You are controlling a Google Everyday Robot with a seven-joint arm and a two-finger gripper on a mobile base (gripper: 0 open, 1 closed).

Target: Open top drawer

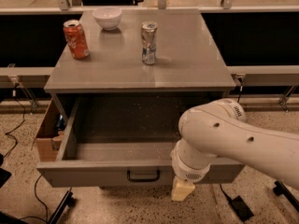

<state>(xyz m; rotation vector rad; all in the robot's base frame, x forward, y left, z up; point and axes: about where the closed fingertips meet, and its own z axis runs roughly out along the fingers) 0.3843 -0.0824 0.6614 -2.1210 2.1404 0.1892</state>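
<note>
Top drawer [93, 175]: pulled well out from under the table [187, 59], front panel standing clear of the table's front edge. Its deep interior is open to view, grey and speckled. Small black loop handle [143, 175] at the middle of the front panel, nothing on it.

Gripper [182, 189]: low in front of the table, right of the handle, just under the lower edge of the drawer front. Seen from above as one cream block pointing at the floor. Released or clenched: cannot tell from this angle. Nothing seen held. Contact with the drawer front: cannot tell.

Arm [233, 139]: white and bulky, coming in from the right of the table and covering the right end of the drawer.

On the table: red can [76, 39] near the middle of the left edge, upright. White bowl [107, 17] at the back edge, just right of the red can. Silver can [149, 43] near the middle of the table, upright, dented.

Left of the table: open cardboard box [44, 134] close against its side. Cable [14, 125] on the speckled floor beyond it.
</note>
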